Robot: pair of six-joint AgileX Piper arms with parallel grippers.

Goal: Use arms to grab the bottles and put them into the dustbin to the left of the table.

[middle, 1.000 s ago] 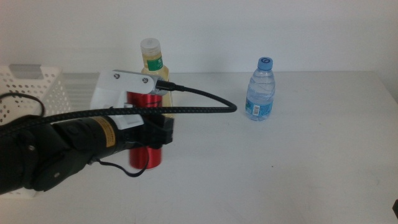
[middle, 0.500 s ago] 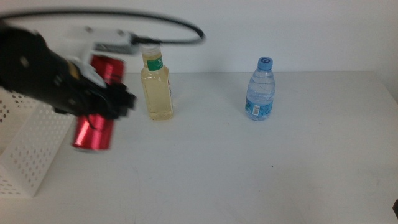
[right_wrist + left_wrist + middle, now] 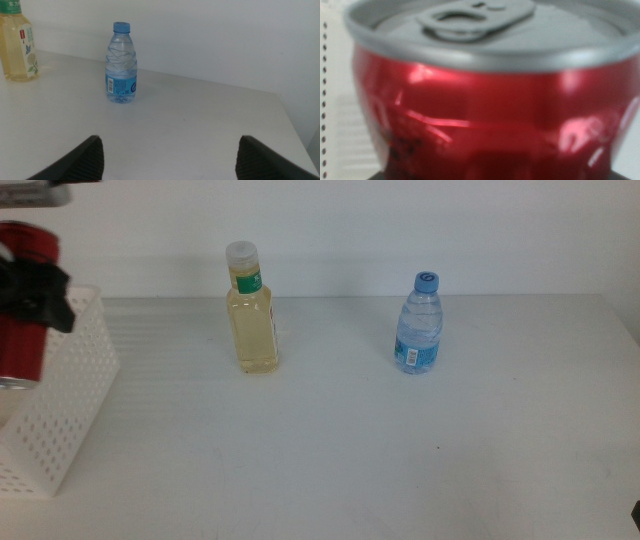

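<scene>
I have the left gripper (image 3: 35,290) clenched on the red can (image 3: 22,305) above the white dustbin (image 3: 60,420), far left; right gripper (image 3: 167,155) waits, jaws spread.

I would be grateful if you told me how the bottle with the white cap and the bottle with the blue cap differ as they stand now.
The white-capped bottle is taller and holds pale yellow liquid; the blue-capped bottle is shorter and looks clear. The white-capped bottle wears a green neck label, the blue-capped bottle a blue label low on its body. The white-capped bottle stands nearer the dustbin. Both stand upright on the table, capped and ungripped.
</scene>
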